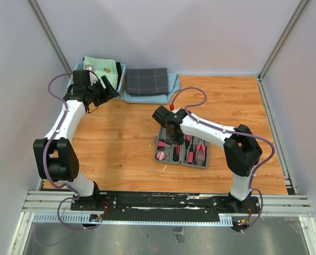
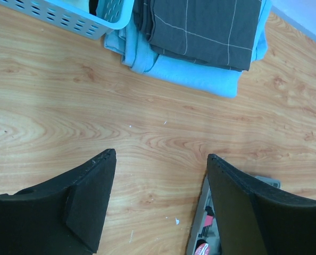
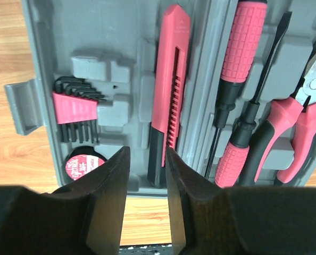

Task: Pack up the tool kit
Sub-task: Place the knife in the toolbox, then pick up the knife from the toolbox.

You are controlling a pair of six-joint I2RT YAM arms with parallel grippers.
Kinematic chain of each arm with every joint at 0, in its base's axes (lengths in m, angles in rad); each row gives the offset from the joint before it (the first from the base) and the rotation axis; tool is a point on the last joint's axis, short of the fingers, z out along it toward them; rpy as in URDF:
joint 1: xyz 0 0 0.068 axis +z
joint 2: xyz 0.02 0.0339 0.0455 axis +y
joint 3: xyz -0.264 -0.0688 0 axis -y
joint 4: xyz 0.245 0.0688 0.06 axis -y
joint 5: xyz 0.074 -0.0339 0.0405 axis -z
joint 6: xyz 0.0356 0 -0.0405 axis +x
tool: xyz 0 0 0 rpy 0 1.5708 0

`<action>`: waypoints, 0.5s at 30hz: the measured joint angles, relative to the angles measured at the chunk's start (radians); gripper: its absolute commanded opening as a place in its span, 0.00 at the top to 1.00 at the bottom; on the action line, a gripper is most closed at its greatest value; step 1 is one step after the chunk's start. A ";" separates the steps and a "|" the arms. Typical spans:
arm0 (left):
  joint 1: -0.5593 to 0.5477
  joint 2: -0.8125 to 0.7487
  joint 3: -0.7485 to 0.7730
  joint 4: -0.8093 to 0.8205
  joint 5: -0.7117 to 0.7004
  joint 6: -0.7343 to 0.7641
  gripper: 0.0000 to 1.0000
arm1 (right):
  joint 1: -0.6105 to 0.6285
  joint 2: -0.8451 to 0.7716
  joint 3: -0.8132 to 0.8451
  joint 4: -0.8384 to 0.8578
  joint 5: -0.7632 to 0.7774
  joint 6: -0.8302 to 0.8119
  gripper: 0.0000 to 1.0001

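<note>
right gripper (image 3: 146, 154) hovering over the tool kit (image 3: 94, 32)

fingers (image 3: 105, 202) barely parted, nothing between them, just above the pink utility knife (image 3: 168, 79). kit lies open mid wooden table (image 1: 121, 143). left gripper (image 2: 160, 156) gapes wide, empty, near the folded cloth (image 2: 200, 26).

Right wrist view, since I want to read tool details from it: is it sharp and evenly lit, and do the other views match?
Right wrist: the pink knife and case are sharp, evenly lit, no glare; the right gripper up close is dark and slightly soft. Left wrist: table grain crisp, left gripper near-black. Top external: soft even light, faint shadows.
</note>
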State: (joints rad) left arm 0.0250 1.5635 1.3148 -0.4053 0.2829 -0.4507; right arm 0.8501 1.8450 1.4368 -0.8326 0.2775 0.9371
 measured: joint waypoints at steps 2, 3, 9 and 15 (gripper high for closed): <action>0.000 0.000 0.000 0.000 0.000 0.000 0.27 | -0.002 0.000 -0.014 0.001 0.000 0.001 0.61; 0.000 0.000 0.000 0.000 0.001 0.000 0.27 | -0.003 0.000 -0.022 0.001 0.000 0.001 0.61; 0.000 0.000 0.000 0.000 0.005 -0.003 0.27 | -0.014 0.022 -0.033 0.011 -0.006 -0.003 0.61; 0.000 0.000 0.000 0.000 0.006 -0.003 0.27 | -0.027 0.054 -0.034 0.031 -0.022 -0.018 0.62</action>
State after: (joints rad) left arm 0.0250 1.5635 1.3148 -0.4053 0.2893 -0.4534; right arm 0.8230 1.8988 1.4025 -0.8017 0.2558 0.9192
